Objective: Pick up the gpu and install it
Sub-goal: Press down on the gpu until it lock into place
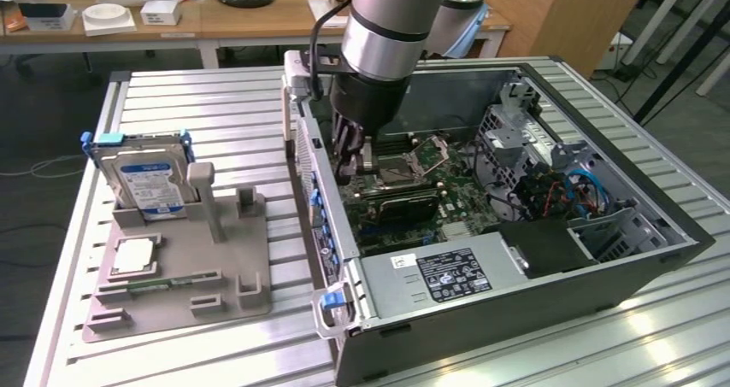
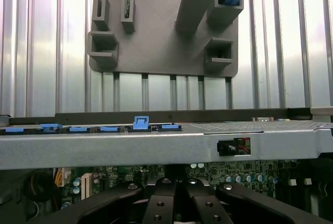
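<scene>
Hand (image 1: 362, 167): black fingers closed, nothing visibly held | over green motherboard (image 1: 439, 186) | ribbed metal table (image 1: 205, 122)

the hand (image 1: 362, 161) sits low inside the open computer case (image 1: 638, 259), hemmed by the case's side wall (image 1: 314, 190). above the motherboard (image 1: 439, 190) stays open. the grey fixture tray (image 1: 183, 293) occupies the counter (image 1: 217, 114) beside it.

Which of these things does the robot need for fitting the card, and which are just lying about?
In the job:
- black flat graphics card with pale metal bracket
- robot's gripper
- open dark grey computer case
- green motherboard

Lying about:
- silver hard drive with blue-white label
- grey plastic holder tray
- square silver processor chip
</scene>
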{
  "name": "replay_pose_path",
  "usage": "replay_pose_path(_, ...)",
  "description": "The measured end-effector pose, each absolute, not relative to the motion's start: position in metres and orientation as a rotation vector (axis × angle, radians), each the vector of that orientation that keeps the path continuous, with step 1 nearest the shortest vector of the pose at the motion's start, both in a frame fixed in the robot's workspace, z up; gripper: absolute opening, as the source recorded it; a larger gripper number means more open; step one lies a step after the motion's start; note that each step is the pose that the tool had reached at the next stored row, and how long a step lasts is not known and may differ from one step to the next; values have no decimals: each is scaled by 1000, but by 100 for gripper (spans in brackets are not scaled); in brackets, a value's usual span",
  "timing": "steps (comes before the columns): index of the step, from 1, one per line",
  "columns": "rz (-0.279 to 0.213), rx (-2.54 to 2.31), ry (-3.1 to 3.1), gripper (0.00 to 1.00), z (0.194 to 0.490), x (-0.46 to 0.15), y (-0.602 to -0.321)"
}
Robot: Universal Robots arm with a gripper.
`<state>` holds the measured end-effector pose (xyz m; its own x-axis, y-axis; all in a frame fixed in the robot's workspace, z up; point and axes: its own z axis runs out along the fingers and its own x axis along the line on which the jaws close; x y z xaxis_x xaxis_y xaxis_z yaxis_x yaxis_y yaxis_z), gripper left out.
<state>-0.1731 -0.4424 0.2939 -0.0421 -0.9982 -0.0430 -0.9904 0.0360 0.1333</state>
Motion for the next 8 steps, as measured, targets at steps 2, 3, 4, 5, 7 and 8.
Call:
replay_pose_path(2,-194,2131,-2216,11,294,-173,-442)
replay_pose_path(3,-194,2130,-2216,11,294,-173,-442)
replay_pose_path(4,-195,2130,-2215,11,295,-173,-442)
replay_pose_path(5,-195,2130,-2215,11,296,-173,-442)
replay_pose_path(7,-196,2129,-2215,11,296,-173,-442)
replay_pose_path(8,-196,2130,-2215,11,296,-173,-442)
